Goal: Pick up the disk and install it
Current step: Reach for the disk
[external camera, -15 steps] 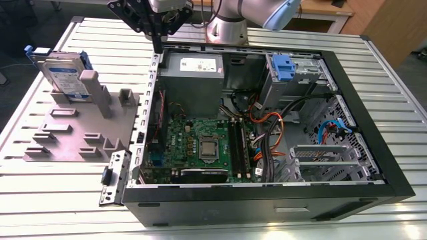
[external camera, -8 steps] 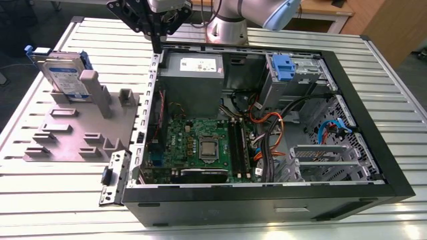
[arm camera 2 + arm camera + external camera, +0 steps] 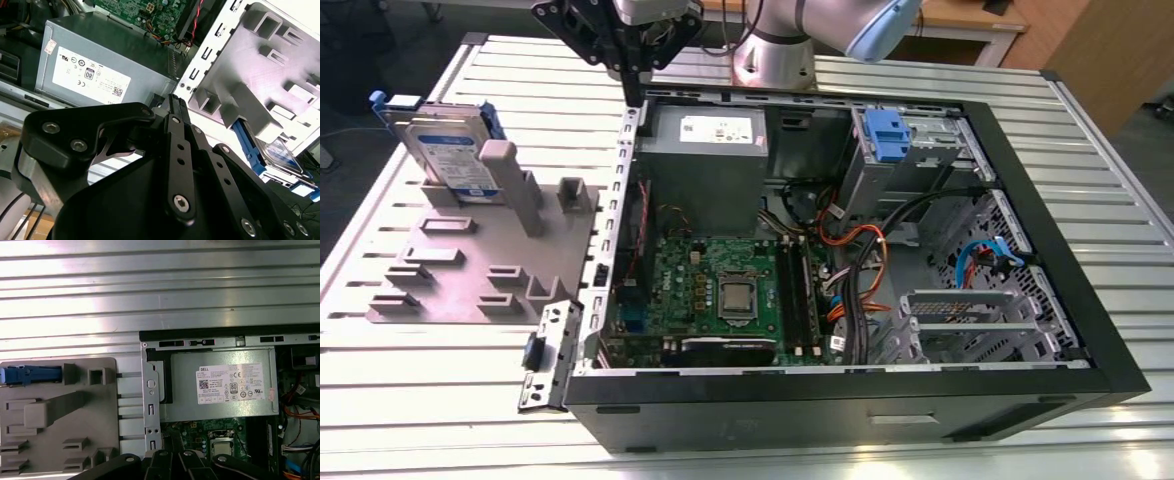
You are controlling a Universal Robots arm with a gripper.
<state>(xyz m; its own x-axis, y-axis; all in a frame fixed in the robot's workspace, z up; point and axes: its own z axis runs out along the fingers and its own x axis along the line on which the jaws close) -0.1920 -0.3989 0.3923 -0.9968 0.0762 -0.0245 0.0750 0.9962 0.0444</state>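
While the flat silver metal disk with a white-and-blue label and blue plastic carrier [image 3: 447, 150] stands on edge in a slot of the grey plastic fixture block [image 3: 467, 268] at the upper left of the exterior view, the black gripper [image 3: 630, 90] hangs at the top centre, well apart from it. The gripper's fingers are pressed together and pinch nothing. It sits over the rear wall of the open black computer case [image 3: 854, 400], just above the grey power supply box with a white sticker [image 3: 707, 135]. Further right, a blue plastic latch tab [image 3: 887, 132] rides on a silver metal cage [image 3: 945, 150].

The disk looks stiff, fairly dense for its size and sensitive to knocks, with smooth metal faces likely to slip. The safest hold is probably across its two flat faces near the exposed upper edge.
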